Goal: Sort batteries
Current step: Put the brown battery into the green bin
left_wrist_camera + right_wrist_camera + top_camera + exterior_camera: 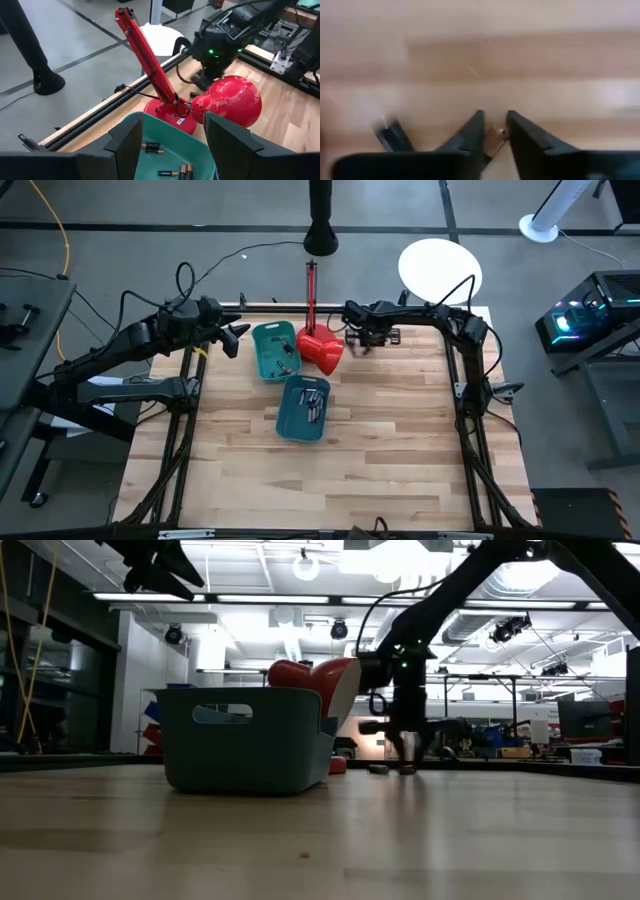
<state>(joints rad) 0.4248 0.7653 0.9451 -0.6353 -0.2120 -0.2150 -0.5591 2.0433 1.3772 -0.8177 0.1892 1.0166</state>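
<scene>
Two teal bins hold small dark batteries: the far bin [273,350] and the nearer bin [303,408]. My left gripper [238,340] hangs open above the far bin's left rim; the left wrist view shows its fingers spread [172,145] over batteries [152,148] lying in that bin. My right gripper [358,345] is down at the table near the far edge, right of a red desk lamp [320,350], shut on a battery [495,137]. Another loose battery [395,136] lies on the wood beside it. My right gripper pinches a small battery with a copper-coloured end [496,135] between its two fingertips [472,131], coming from above and pointing down. The battery sits at table level; whether it is lifted off the wood I cannot tell.
The red lamp's head [235,100] hangs above the table between the far bin and my right gripper, its arm [150,65] slanting up toward the far edge. In the low view, the nearer bin [245,740] stands in front of the lamp. Bare wood [400,470] lies toward the near edge.
</scene>
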